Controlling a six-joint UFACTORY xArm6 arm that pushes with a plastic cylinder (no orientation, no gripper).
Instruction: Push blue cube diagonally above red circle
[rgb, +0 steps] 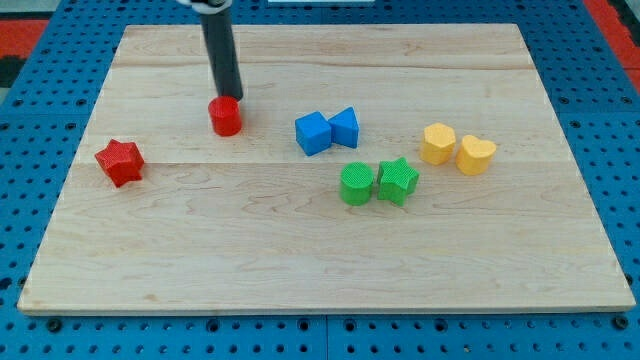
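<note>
The blue cube (312, 133) lies near the board's middle, touching a blue triangular block (345, 127) on its right. The red circle (226, 116) is a short red cylinder to the view's left of the cube. My tip (232, 97) stands just above the red circle's top edge, touching or nearly touching it; I cannot tell which. The dark rod rises from there to the view's top. The tip is well to the left of the blue cube.
A red star (120, 161) lies at the left. A green block (356, 184) and a green star (398, 180) sit side by side below the blue pair. Two yellow blocks (437, 143) (476, 154) lie at the right. The wooden board (320, 270) rests on a blue pegboard.
</note>
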